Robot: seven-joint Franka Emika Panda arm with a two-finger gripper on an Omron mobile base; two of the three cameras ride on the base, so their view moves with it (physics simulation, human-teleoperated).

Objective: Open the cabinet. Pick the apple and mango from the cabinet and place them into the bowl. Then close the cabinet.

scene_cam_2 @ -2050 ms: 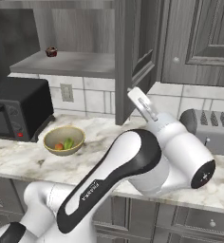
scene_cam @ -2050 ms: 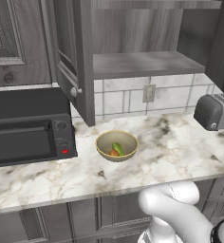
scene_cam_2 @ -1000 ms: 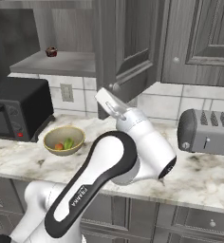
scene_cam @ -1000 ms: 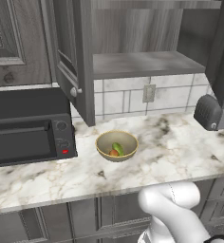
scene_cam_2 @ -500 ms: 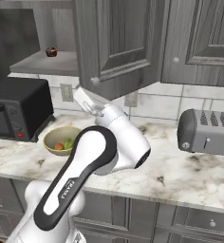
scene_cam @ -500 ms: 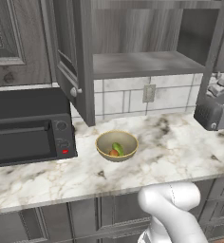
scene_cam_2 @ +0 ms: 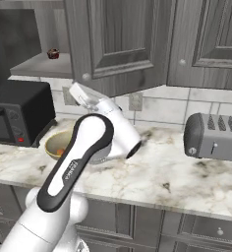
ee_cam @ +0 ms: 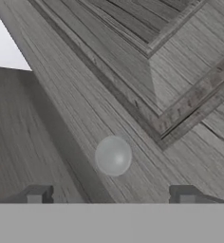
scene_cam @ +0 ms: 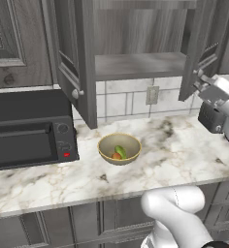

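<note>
On marble counter (scene_cam: 174, 145), tan bowl (scene_cam: 106, 147)

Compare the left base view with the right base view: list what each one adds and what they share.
Left base view: the green mango beside the apple in the bowl, and the open left door with its knob. Right base view: a small dark red item on the cabinet shelf, and the front of the right door, standing ajar. Shared: the bowl, the black microwave, the marble counter and the toaster.
</note>
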